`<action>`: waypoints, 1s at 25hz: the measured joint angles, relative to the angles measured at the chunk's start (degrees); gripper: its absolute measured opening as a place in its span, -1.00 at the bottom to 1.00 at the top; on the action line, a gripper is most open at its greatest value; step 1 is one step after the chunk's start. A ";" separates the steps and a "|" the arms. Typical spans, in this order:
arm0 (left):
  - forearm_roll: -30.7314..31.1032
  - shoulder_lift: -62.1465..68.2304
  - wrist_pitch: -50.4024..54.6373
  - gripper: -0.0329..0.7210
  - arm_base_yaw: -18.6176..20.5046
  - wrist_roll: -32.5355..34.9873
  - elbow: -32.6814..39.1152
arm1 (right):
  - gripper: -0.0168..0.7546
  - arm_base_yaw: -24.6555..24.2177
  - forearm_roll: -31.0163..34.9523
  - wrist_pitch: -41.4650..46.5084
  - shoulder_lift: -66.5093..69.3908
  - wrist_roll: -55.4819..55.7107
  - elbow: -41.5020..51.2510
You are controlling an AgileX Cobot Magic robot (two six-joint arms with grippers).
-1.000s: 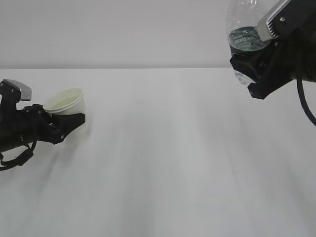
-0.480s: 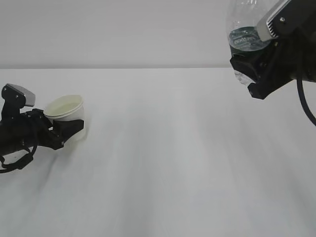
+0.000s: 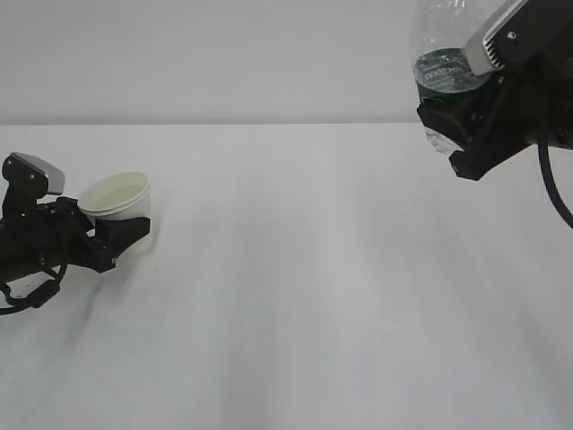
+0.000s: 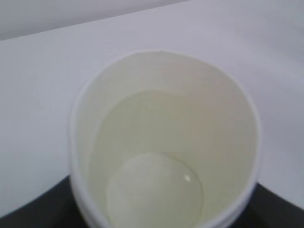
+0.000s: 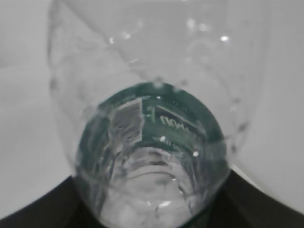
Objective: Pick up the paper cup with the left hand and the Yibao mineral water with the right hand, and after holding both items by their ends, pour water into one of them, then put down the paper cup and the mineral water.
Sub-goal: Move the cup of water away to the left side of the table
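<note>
The paper cup (image 3: 116,195) leans a little at the far left, low at the table surface; its base is hidden behind the fingers, so I cannot tell whether it touches. My left gripper (image 3: 124,226) is shut on its lower part. In the left wrist view the paper cup (image 4: 164,142) fills the frame, with clear water in its bottom and dark fingers (image 4: 42,209) at the lower corners. My right gripper (image 3: 448,125) hangs high at the upper right, shut on the Yibao mineral water (image 3: 443,63), which stands about upright, its top cut off by the frame. The green label (image 5: 156,116) shows through the clear bottle.
A plain white table (image 3: 304,296) runs across the whole exterior view to a pale wall (image 3: 224,54) behind. Nothing else stands on it between the two arms. A black cable (image 3: 553,193) hangs from the right arm.
The left gripper has come down a little and brought the cup from a tilt nearer to upright. The right gripper and the bottle have stayed still.
</note>
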 joint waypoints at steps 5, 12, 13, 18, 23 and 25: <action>-0.88 0.00 0.00 0.30 0.00 0.96 0.00 | 0.11 0.00 0.00 0.00 0.00 0.00 0.00; -2.69 0.00 -0.24 0.30 0.00 1.83 0.00 | 0.11 0.00 0.00 0.00 0.00 0.00 0.00; -2.81 0.11 -0.24 0.30 0.00 1.94 0.00 | 0.11 0.00 0.00 0.00 0.00 0.00 0.00; -3.67 2.11 -1.28 0.30 0.00 1.94 0.00 | 0.11 0.00 0.00 0.00 0.00 0.00 0.00; -4.25 2.60 -1.62 0.30 0.00 2.15 0.00 | 0.11 0.00 0.00 0.00 0.00 0.00 0.00; -4.85 2.98 -1.97 0.30 0.00 2.50 0.00 | 0.11 0.00 0.00 0.00 0.00 0.00 0.00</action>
